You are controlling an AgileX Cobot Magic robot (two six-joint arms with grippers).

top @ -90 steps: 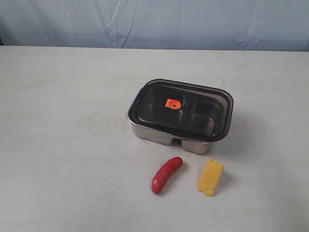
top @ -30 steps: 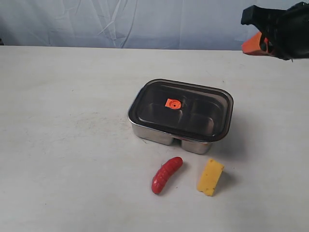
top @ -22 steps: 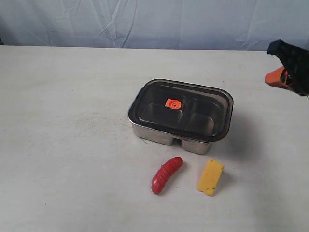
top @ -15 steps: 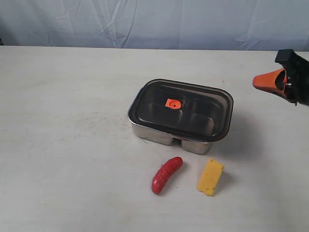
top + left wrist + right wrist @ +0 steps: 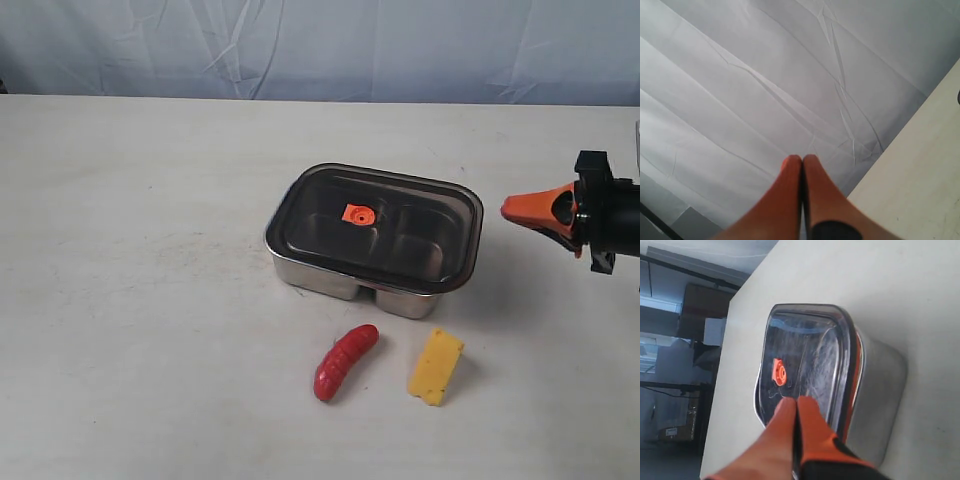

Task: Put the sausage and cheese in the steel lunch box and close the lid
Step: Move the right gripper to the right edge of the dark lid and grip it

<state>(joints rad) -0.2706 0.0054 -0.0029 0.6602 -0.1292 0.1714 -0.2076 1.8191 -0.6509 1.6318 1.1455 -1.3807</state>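
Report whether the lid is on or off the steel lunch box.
On. The lid lies flat over the steel lunch box, covering its rim all round; both compartments show dimly through it.

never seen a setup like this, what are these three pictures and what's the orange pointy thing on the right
It is a robot with two arms, each ending in a gripper with two orange fingers. The wide picture comes from a camera off the arms, the other two from cameras on the wrists. On the white table stands a steel lunch box with its dark lid on; nearer the camera lie a red sausage and a yellow cheese. The orange thing is the right gripper, shut and empty, pointing at the box. The left gripper, also shut and empty, faces the backdrop cloth.
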